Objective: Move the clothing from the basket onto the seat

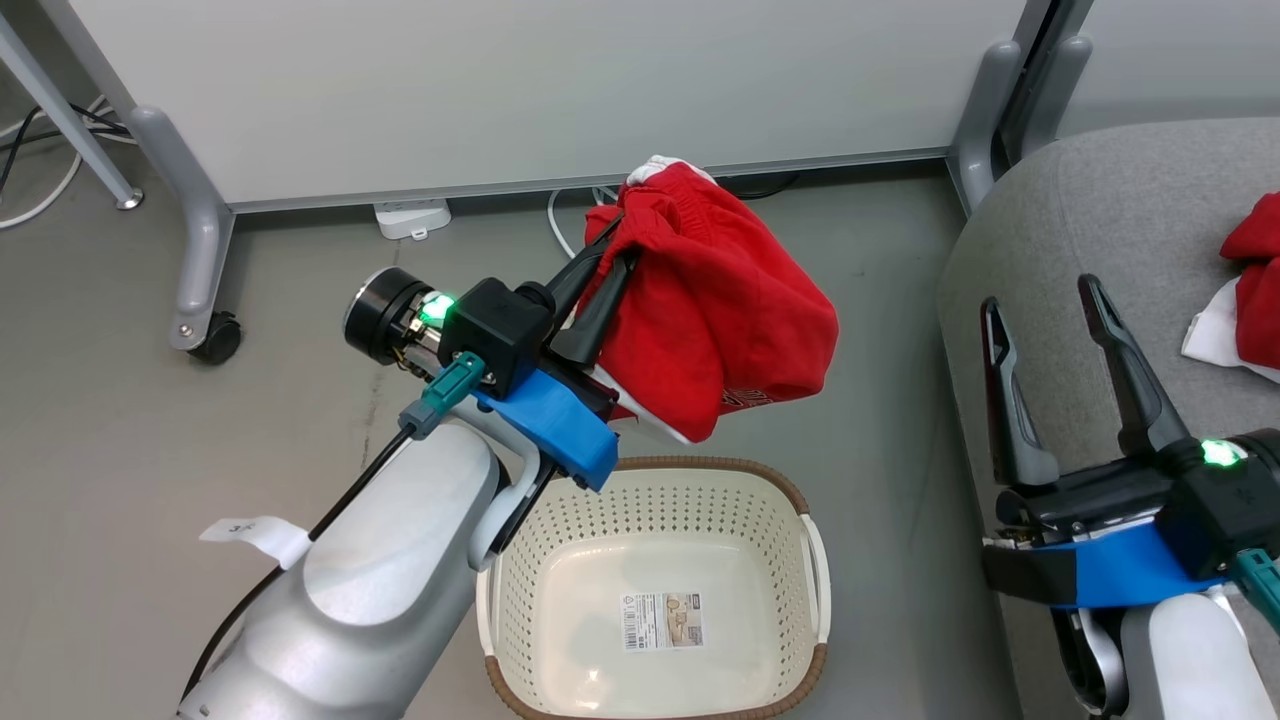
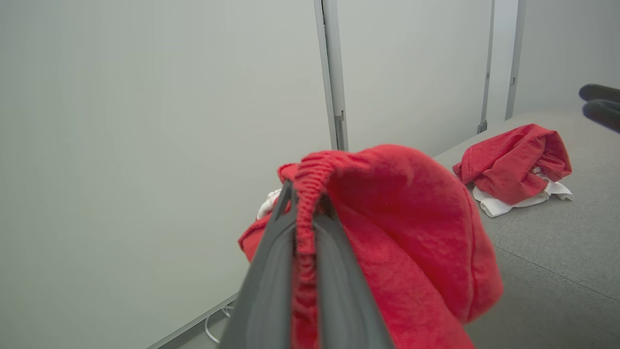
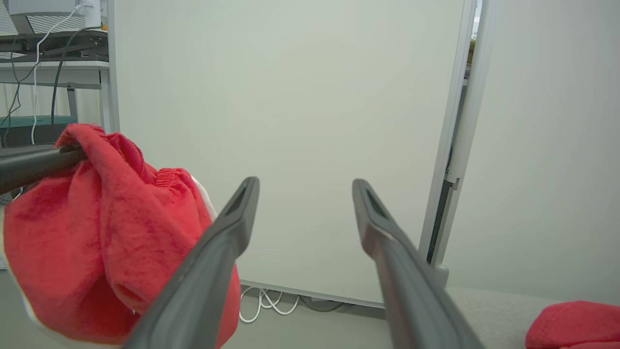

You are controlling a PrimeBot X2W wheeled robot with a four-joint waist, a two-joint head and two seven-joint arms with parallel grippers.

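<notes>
Left tool (image 1: 605, 275) (image 2: 305, 198): shut tight on the gathered waistband of a red garment (image 1: 730, 310) (image 2: 411, 218) (image 3: 97, 242), whose cloth drapes over one finger.
Red garment: hangs in the air from the left tool, clear of the basket (image 1: 560, 560) and just past its far rim, above the floor (image 1: 120, 450). White trim shows at its top and along its lower edge. Some print sits near the hem, too small to read.
Right tool (image 1: 1040, 295) (image 3: 305, 184): fingers spread wide with nothing between them. It hovers over the left edge of the seat (image 1: 1100, 220) (image 2: 557, 252) (image 3: 489, 310), pointing toward the partition (image 1: 500, 80).
Basket: upright on the floor, close beside the seat's left edge. Its cream bottom shows with a paper label (image 1: 662, 620) near the middle.
Second garment (image 1: 1255, 290) (image 2: 513, 162) (image 3: 576, 325): red, crumpled, with a white piece under it. It lies on the seat's top, in from the left edge and well apart from the left tool.
Seat: grey fabric with a rounded edge. A stitched seam crosses it in the left wrist view.
Background: pale partition on wheeled feet. A white power strip (image 1: 412, 217) and a cable lie on the floor at its base.
</notes>
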